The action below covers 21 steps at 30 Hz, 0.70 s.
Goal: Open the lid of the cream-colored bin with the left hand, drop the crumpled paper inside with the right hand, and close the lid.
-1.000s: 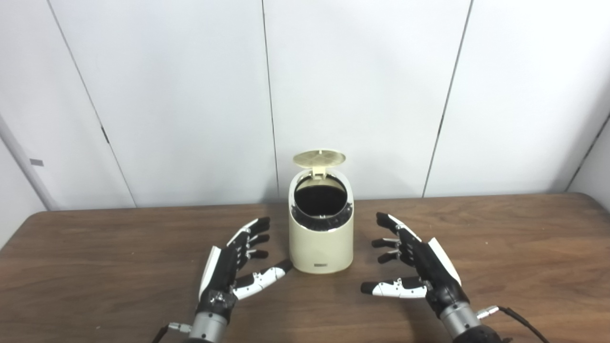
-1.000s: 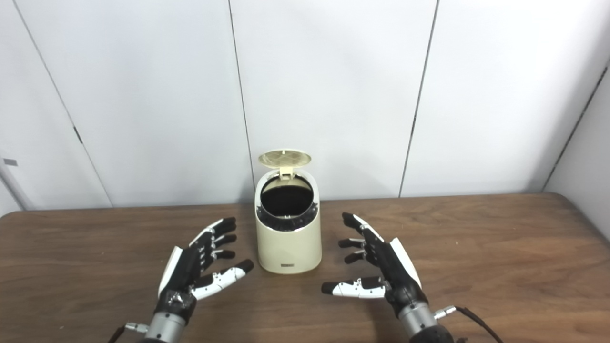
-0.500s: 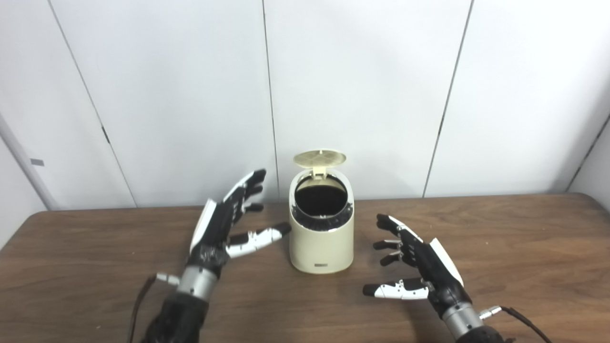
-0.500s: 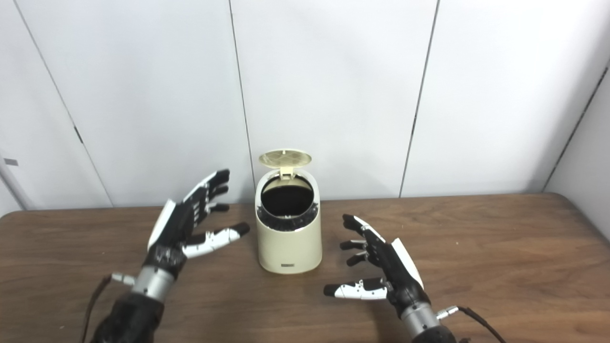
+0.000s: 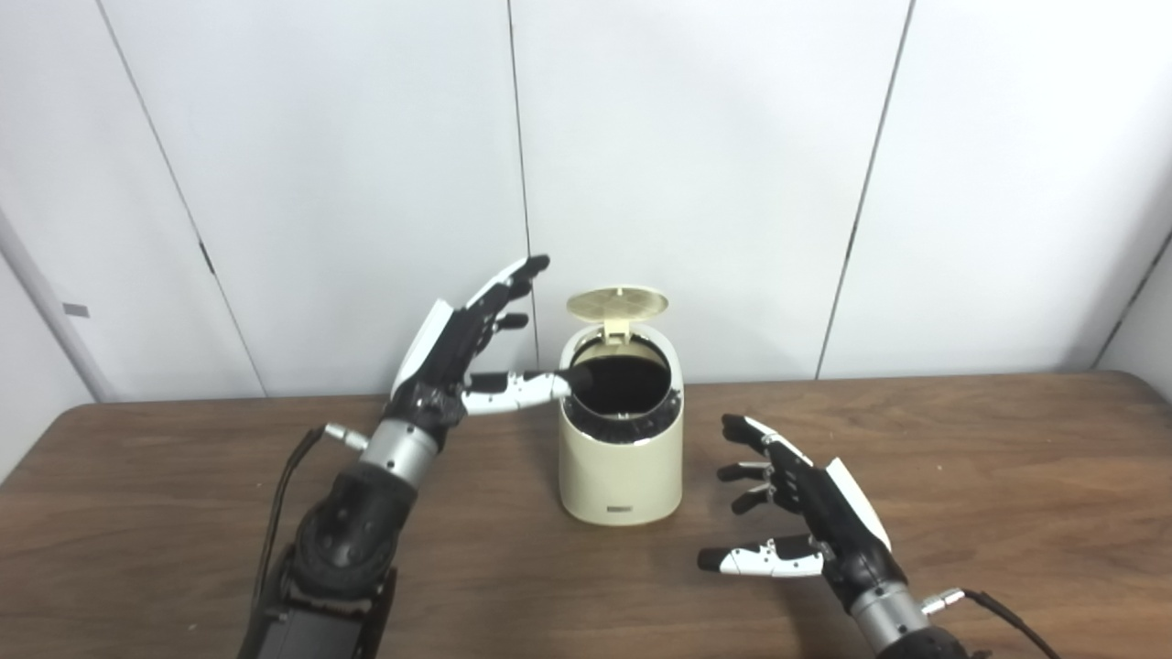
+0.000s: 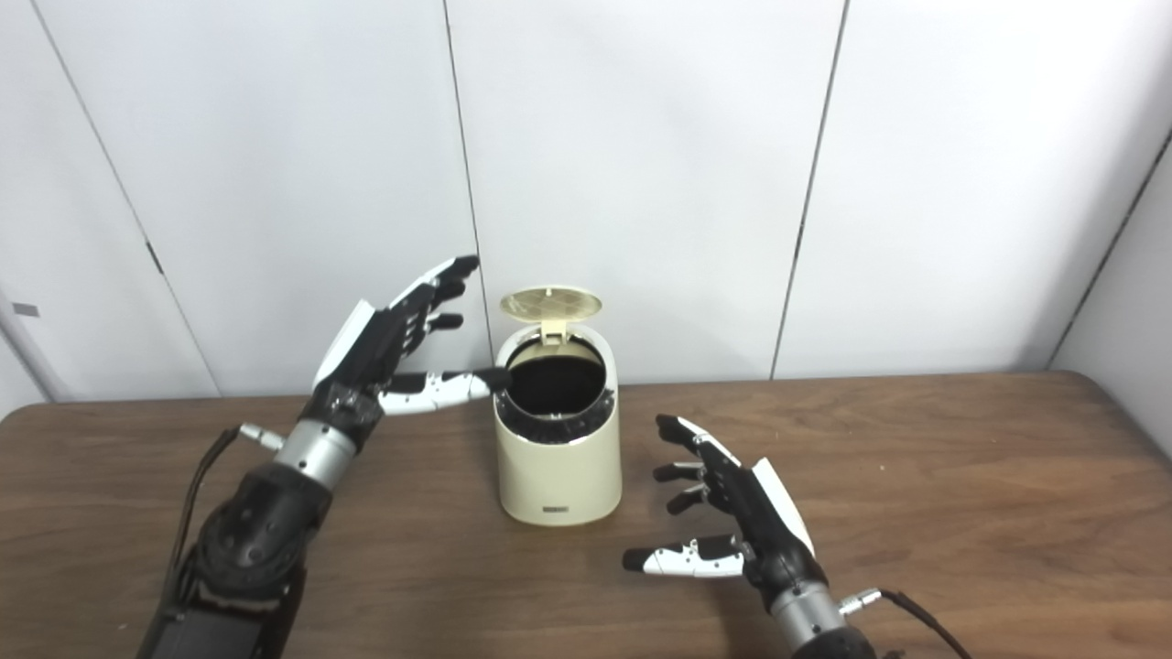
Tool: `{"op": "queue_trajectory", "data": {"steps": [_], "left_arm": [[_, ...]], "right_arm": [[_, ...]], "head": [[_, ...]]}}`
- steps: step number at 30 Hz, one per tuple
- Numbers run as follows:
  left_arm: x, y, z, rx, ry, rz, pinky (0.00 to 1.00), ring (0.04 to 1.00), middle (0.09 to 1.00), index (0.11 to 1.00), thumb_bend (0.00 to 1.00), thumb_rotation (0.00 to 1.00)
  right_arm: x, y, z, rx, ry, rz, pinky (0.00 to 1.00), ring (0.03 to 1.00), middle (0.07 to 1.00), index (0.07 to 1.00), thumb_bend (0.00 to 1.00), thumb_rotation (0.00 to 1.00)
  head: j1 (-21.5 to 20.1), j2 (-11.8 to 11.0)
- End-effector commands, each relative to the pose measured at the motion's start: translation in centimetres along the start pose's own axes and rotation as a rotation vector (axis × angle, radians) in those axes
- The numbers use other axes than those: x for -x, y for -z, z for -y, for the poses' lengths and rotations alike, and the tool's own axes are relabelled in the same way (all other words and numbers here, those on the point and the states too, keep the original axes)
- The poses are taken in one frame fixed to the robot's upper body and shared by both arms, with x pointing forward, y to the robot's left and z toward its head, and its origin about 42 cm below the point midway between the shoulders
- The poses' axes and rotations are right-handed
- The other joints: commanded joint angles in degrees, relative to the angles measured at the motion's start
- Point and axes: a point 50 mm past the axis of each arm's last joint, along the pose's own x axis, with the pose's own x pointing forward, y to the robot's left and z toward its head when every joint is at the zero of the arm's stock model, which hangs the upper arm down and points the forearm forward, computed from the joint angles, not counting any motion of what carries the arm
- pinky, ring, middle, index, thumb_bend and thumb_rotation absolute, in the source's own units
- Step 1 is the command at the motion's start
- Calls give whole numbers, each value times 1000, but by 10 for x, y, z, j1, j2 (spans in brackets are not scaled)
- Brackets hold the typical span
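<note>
On the table (image 5: 183,476), open-lidded bin (image 5: 621,458) sits between left hand (image 5: 458,343) and right hand (image 5: 806,513).

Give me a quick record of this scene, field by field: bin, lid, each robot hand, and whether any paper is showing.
bin: cream-colored bin, upright on the table
lid: lid tipped up at the back, opening exposed
left robot hand: left robot hand raised beside the bin's rim, open, fingers spread, thumb at the opening
right robot hand: right robot hand low over the table, right of the bin, open, empty
crumpled paper: none visible
</note>
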Motion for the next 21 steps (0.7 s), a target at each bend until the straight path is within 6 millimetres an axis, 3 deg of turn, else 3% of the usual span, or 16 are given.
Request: {"op": "queue_trajectory", "data": {"steps": [1,13,21], "left_arm": [[-19,-21,-10,-35,-3,67,910,985,987,978,967,277],[-40,-22,-3,-188,49,75,865,1000,1000,984,1000,327],[-43,-19,5,-206,121,87,948,999,968,901,1000,371]], "right_arm": [[-9,-19,3,4,30,104,556,724,878,853,853,98],[-10,-19,1,8,33,106,561,723,881,853,839,93],[-11,-16,0,13,34,89,563,719,882,854,828,81]], "head": [[0,0],[-9,-2],[-11,-3]]}}
